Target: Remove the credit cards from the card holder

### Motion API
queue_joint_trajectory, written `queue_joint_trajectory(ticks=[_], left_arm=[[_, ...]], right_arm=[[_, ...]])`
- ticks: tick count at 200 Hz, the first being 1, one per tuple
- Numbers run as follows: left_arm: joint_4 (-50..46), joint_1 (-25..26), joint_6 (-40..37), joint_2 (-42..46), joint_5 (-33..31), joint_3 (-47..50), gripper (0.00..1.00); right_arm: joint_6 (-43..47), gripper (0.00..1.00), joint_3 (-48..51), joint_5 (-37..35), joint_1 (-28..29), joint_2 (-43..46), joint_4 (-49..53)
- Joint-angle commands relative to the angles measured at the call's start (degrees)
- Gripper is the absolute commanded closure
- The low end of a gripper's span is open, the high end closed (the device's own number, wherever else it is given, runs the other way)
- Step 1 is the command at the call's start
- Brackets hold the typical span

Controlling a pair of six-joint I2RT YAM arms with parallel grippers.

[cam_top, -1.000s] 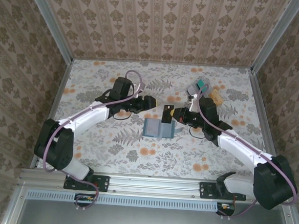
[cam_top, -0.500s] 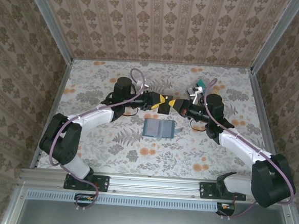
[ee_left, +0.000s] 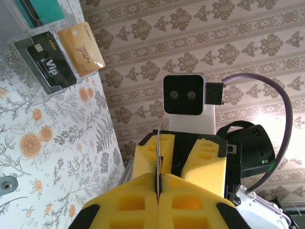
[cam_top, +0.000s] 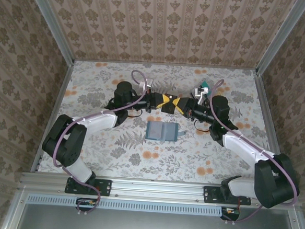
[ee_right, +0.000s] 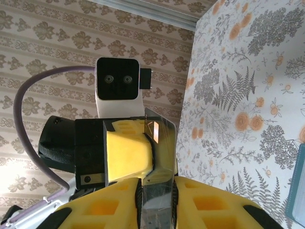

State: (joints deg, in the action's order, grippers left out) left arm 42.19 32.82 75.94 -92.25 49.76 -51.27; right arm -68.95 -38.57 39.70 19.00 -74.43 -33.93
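A: Where is the card point(cam_top: 171, 106) to be found, reckoned from the wallet point(cam_top: 162, 131)?

B: It is held up in the air just beyond the wallet's far edge. The wallet itself is laid open and flat on the table point(cam_top: 102, 158), on the side nearer the arms' bases, and is touched by neither tool.

A: By which tool is the card held?

B: By the left tool point(cam_top: 164, 101). In the left wrist view its pads point(ee_left: 190, 200) are pressed together on the card's thin edge. The right tool point(cam_top: 179, 105) is set at the card's other side, toward the wallet's right. Its jaws are seen parted, with a dark gap beside the card, so no grip is claimed there.

A: How is the card's long axis laid?

B: Across the line between the tools, pointing away from the wallet's far edge.

A: What is the coming move judged to turn on?

B: On that axis. The two tools are met almost tip to tip, so the card is best drawn clear widthwise, toward the wallet's left, or the right tool backed off toward the wallet's right. The wallet is reached about equally by either arm. Whether more cards are left in its slots cannot be made out.
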Motion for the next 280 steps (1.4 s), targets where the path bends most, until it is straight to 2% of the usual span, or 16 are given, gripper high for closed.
queue_joint_trajectory(ticks=[1,36,54,66,78,115,138,147,188,230,251,280], left_arm=[[-1.78,-0.21,-0.95,2.2,-3.17,0.67,1.0],[-5.03,-0.21,-2.31,3.12,-4.6,0.37,1.0],[-8.47,-0.36,-4.11,3.78,-5.17,0.29,1.0],[-12.1,-0.7,-5.9,4.57,-6.14,0.46,0.91],[-17.85,-1.38,-8.07,5.57,-7.88,0.57,0.76],[-29.92,-4.76,-14.33,6.94,-13.37,2.38,0.47],[-35.99,-6.27,-18.43,7.17,-16.53,3.12,0.34],[-37.53,-8.59,-19.93,7.5,-17.48,3.52,0.3],[-46.96,-11.28,-27.43,11.43,-24.85,5.5,0.1],[-49.71,-13.34,-30.28,14.6,-26.36,7.93,0.0],[-50.68,-13.83,-31.3,15.5,-26.14,8.2,0.0],[-51.76,-14.1,-32.48,15.56,-25.44,8.01,0.0]], right_arm=[[-3.2,0.75,0.69,1.35,0.98,-1.56,-6.6],[-4.84,0.81,0.25,1.13,1.96,-3.42,-8.59],[-3.65,0.9,-0.25,0.68,1.83,-3.63,-7.57],[-0.92,0.95,-1.07,0.18,1.68,-3.32,-4.09],[4.26,1.0,-2.86,-0.95,1.43,-2.47,3.98],[22.6,1.0,-11.13,-8.94,1.14,-0.93,30.18],[34.13,1.0,-17.79,-17.24,0.61,-2.29,45.25],[38.68,1.0,-20.61,-21.03,0.32,-3.35,50.86],[56.42,1.0,-32.7,-36.83,-1.06,-10.81,70.14],[70.51,1.0,-43.05,-43.94,-1.77,-20.25,81.58],[74.85,1.0,-47.67,-49.06,-2.67,-24.74,85.82],[78.85,1.0,-52.99,-49.86,-5.23,-30.05,88.97]])
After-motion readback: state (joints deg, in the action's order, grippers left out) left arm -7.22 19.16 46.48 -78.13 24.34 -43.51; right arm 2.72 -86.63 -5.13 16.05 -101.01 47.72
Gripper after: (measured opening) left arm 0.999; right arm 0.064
